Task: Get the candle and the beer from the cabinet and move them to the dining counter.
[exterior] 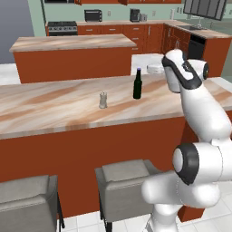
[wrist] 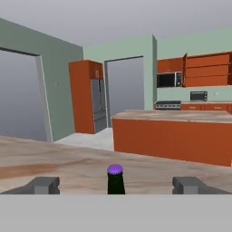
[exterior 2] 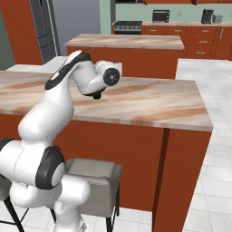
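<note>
Both task items already stand upright on the dining counter [exterior: 54, 106]: the candle [exterior: 103, 100] near the beer [exterior: 137, 84]. The gripper [wrist: 115, 185] is backed off from the bottle with jaws wide, apparently having released it

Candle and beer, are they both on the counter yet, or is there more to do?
Both look delivered: the candle and the beer stand upright and apart on the dining counter. The gripper is open, clear of the bottle, which stands out in front of the fingers. Apparently nothing is left to do.
</note>
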You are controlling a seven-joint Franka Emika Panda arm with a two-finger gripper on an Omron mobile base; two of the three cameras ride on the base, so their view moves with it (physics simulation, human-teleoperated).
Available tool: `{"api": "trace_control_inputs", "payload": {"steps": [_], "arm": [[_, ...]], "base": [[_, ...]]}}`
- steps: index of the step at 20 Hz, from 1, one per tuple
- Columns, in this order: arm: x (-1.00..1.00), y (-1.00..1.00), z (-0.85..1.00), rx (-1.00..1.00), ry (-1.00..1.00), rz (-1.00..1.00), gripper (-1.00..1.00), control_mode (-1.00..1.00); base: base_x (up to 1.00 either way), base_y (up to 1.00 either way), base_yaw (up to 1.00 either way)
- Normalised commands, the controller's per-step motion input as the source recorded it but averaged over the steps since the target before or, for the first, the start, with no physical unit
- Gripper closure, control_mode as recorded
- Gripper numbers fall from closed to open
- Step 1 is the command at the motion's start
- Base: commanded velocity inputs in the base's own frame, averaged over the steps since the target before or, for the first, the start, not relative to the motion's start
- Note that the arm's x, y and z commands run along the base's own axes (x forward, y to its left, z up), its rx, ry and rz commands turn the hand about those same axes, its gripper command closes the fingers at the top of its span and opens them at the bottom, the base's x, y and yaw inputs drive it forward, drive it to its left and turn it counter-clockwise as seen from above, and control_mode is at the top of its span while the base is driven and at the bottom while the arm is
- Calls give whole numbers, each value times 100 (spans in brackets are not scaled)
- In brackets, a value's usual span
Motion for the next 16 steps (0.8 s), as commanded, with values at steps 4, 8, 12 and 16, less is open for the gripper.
{"api": "trace_control_inputs", "payload": {"steps": [4,8,12,16], "arm": [[-86,-18,32,0,19,-6,-100,-100],[-86,-15,26,0,21,-7,-100,-100],[-91,-9,33,0,22,-9,-100,-100],[-96,-1,27,0,23,-7,-100,-100]], "base": [[0,0,0],[0,0,0],[0,0,0],[0,0,0]]}}
